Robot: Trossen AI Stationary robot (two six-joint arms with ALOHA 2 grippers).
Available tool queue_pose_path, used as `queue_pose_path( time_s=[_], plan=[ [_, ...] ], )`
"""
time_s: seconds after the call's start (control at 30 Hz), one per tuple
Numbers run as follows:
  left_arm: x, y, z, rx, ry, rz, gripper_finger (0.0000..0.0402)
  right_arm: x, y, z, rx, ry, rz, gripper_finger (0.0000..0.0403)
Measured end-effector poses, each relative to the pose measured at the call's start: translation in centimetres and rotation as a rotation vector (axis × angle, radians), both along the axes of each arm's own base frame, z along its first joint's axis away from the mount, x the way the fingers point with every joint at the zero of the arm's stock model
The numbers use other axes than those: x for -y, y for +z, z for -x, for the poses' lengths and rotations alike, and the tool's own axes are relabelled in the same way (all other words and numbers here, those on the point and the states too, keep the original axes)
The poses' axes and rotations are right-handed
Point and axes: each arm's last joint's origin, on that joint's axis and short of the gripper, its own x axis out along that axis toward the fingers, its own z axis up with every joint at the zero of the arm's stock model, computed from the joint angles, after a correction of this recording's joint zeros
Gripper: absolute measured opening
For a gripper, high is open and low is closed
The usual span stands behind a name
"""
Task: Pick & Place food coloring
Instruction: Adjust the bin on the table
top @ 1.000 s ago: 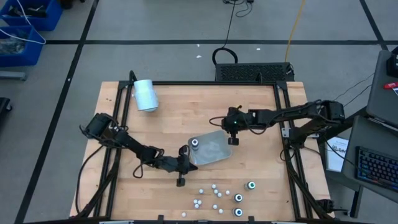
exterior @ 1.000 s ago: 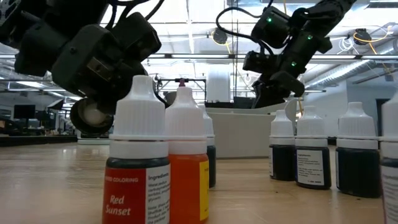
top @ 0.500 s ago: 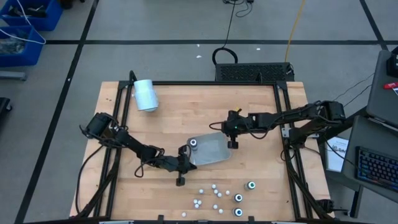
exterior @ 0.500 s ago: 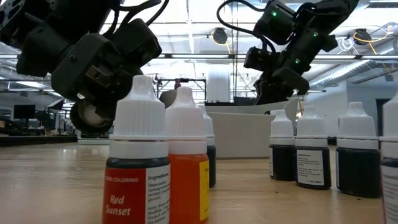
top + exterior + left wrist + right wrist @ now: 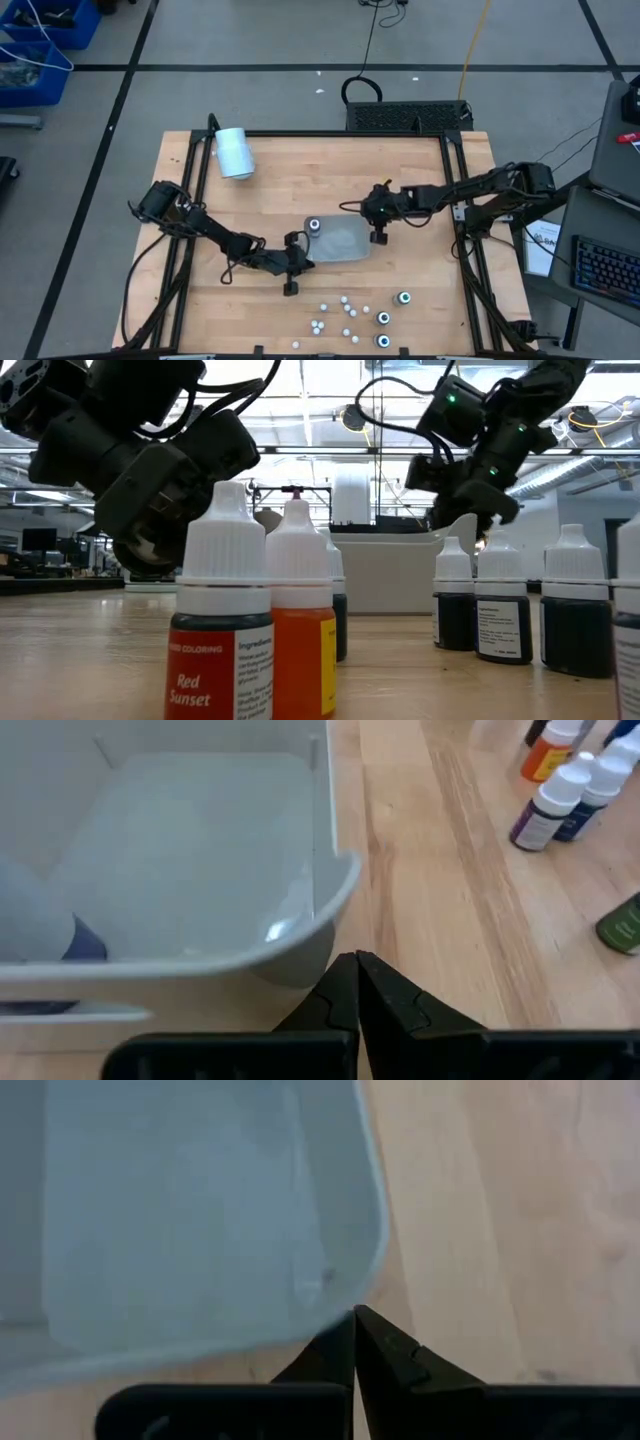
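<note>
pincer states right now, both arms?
Left pincer: closed, holding nothing, at the grey tray's rim.
Right pincer: closed, holding nothing, at the tray's opposite edge.

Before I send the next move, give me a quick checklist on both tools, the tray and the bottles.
1. Left tool shut and holding nothing, at the near corner of the grey rectangular plastic tray: ok.
2. Right tool shut and holding nothing, at the tray's opposite edge: ok.
3. Tray flat on the wooden table: ok.
4. One dark bottle with a pale ringed top already in the tray: ok.
5. Remaining small white-capped food coloring bottles upright near the front edge, clear of both arms: ok.
6. Large white cylinder far from the work area: ok.
</note>
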Motion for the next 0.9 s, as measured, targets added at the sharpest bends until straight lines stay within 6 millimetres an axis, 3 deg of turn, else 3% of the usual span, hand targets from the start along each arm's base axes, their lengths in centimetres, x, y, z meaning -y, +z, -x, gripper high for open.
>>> queue_pose_path(
  time_s=[0.27, 0.47, 0.67, 0.9],
  plan=[
    [0.0, 0.0, 0.0, -0.004, -0.026, 0.016, 0.0025, 0.1, -0.2, 0.2, 0.002, -0.008, 0.012, 0.0000],
    [0.6, 0.6, -0.1, -0.010, -0.163, 0.096, 0.0026, 0.1, 0.9, 0.4, 0.045, -0.010, 0.033, 0.0000],
    [1.5, 2.3, 0.2, 0.044, -0.317, 0.084, 0.0026, 0.2, 3.8, 1.8, 0.124, -0.047, 0.086, 0.0000],
    [2.9, 6.6, 2.4, 0.115, -0.418, -0.039, 0.0026, -1.6, 9.6, 4.0, 0.169, -0.077, 0.182, 0.0000]
  ],
)
